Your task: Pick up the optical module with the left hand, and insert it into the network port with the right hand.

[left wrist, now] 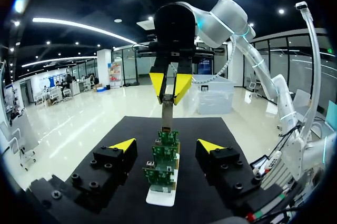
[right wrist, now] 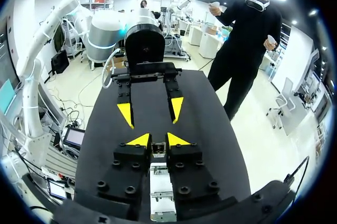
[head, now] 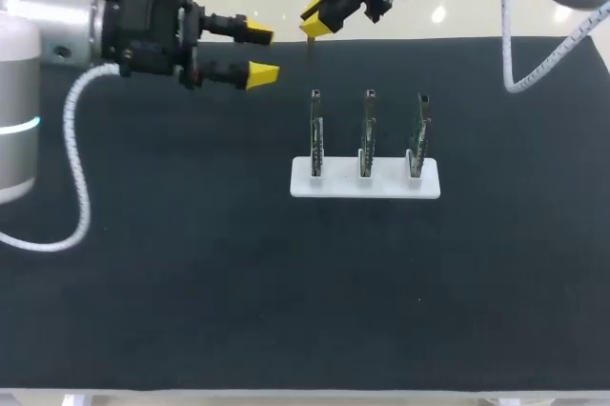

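My left gripper [head: 259,53] hangs over the far left part of the table [head: 143,282]. Its fingers are spread wide and hold nothing. The arm behind it is cut off at the view's side. There is a clear gap between its yellow tips and my right gripper [head: 315,20], which comes in from the far right corner and sits just over the table's far edge.

The right gripper is clamped on the optical module [left wrist: 166,112], which hangs straight down from the tips. From above the module is only a thin sliver. In the right wrist view only its end shows between the fingers.

Nearer and to the right, three circuit boards [head: 366,134] stand upright in a white base [head: 381,185]. From above they are seen edge-on, so their faces are hidden. A small part sits at each top edge, too small to identify. From above the module is apart from the boards. In the left wrist view its lower end lines up just over the row, and I cannot tell the gap.
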`<state>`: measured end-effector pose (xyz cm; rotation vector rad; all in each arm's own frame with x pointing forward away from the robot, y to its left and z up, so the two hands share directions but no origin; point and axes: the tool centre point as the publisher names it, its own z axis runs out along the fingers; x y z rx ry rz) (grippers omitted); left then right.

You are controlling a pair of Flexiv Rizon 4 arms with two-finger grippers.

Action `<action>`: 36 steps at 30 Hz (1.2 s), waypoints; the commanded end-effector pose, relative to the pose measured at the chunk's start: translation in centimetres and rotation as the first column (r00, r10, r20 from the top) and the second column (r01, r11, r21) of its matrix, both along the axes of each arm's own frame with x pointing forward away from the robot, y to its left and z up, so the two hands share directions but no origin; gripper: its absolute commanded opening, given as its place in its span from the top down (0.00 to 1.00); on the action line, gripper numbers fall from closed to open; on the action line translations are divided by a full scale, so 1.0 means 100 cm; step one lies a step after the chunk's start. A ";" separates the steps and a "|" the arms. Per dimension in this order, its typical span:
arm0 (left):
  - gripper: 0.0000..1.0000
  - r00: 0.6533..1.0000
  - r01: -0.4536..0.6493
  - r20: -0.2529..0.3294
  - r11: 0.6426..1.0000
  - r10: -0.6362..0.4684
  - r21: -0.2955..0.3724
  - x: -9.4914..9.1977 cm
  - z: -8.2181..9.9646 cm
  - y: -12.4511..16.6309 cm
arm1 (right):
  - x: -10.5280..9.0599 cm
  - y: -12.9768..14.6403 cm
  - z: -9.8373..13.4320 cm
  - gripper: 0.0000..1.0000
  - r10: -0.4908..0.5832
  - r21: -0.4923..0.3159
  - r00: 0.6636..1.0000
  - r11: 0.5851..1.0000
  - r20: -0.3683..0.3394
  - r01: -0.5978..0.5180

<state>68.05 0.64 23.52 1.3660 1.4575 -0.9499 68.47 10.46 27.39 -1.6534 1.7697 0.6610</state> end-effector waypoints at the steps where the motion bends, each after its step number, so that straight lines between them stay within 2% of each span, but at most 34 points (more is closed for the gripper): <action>1: 0.00 1.000 0.020 -0.011 0.999 -0.020 0.050 0.001 0.002 0.018 | 0.002 0.000 -0.001 1.00 0.004 0.002 1.000 1.000 -0.001 -0.004; 16: 0.00 0.998 0.066 -0.016 0.993 -0.064 0.100 0.011 0.001 0.059 | 0.002 -0.002 -0.001 1.00 0.011 0.000 1.000 1.000 -0.002 -0.011; 28: 0.00 0.998 0.068 -0.018 0.992 -0.066 0.108 0.011 0.000 0.060 | 0.003 -0.003 -0.002 1.00 0.015 0.002 1.000 1.000 -0.002 -0.015; 36: 0.00 0.998 0.068 -0.018 0.992 -0.066 0.108 0.011 0.000 0.060 | 0.009 -0.024 -0.007 1.00 0.038 0.005 0.999 0.999 -0.001 -0.038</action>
